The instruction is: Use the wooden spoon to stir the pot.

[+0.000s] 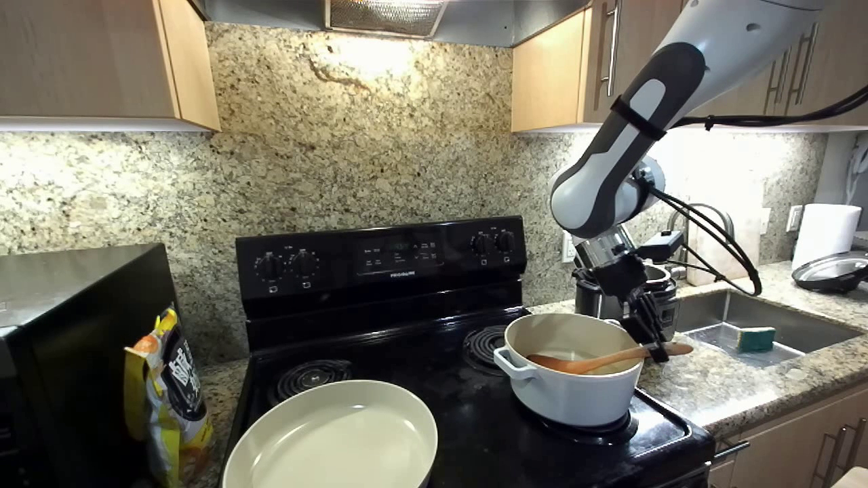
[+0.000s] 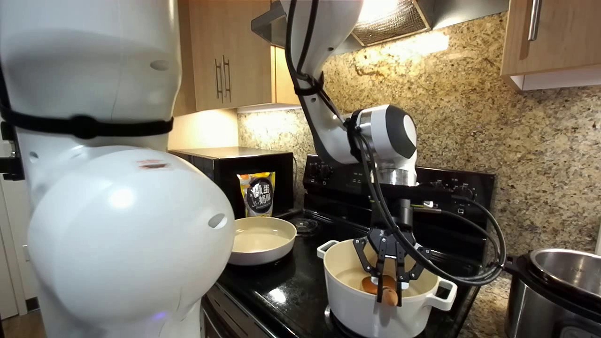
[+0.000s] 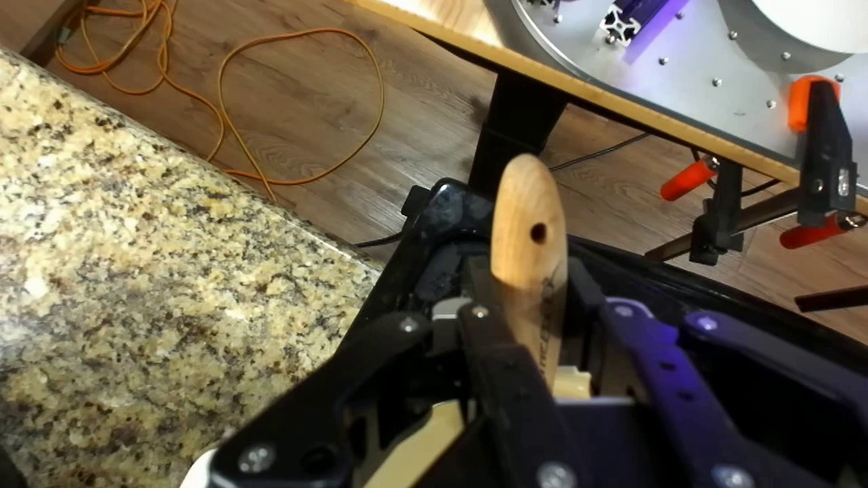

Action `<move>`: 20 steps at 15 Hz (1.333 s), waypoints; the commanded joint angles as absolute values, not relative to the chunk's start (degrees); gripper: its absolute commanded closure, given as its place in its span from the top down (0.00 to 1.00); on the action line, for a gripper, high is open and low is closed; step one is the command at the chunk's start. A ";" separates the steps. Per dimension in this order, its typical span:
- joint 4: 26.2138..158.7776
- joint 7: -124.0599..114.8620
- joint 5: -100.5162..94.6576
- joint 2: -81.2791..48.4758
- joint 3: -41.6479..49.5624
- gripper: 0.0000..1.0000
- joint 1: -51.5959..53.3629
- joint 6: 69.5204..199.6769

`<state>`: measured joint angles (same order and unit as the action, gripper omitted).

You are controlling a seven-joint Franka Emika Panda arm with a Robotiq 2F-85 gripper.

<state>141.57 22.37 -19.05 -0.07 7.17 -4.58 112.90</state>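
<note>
The white pot (image 1: 576,400) stands on the right front burner in an exterior view, with its cream inside showing; it also stands there in the exterior view (image 2: 371,312). The wooden spoon (image 1: 610,358) lies slantwise, its bowl inside the pot and its handle passing over the rim. My gripper (image 1: 654,342) is at the handle near its end, above the pot's rim. In an exterior view the gripper (image 2: 389,284) has a finger on each side of the handle end. In the wrist view the gripper (image 3: 532,278) is closed on the spoon handle (image 3: 529,210); the spoon's bowl is hidden there.
A wide cream pan (image 1: 339,434) sits on the stove's front left. A steel pot (image 2: 540,293) stands on the counter beside the stove. A snack bag (image 1: 180,400) leans by the black microwave (image 1: 81,352). The sink (image 1: 820,329) holds a sponge (image 1: 756,339). Cables (image 2: 500,234) loop beside the wrist.
</note>
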 commanded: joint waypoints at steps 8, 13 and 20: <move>142.67 21.56 -21.36 4.69 5.80 0.08 -4.36 110.45; 141.48 18.28 -24.98 6.26 4.40 0.08 -3.81 106.20; 139.60 15.23 -30.88 6.65 3.58 0.08 -3.85 96.05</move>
<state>140.03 16.84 -27.98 5.65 4.14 -4.15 100.54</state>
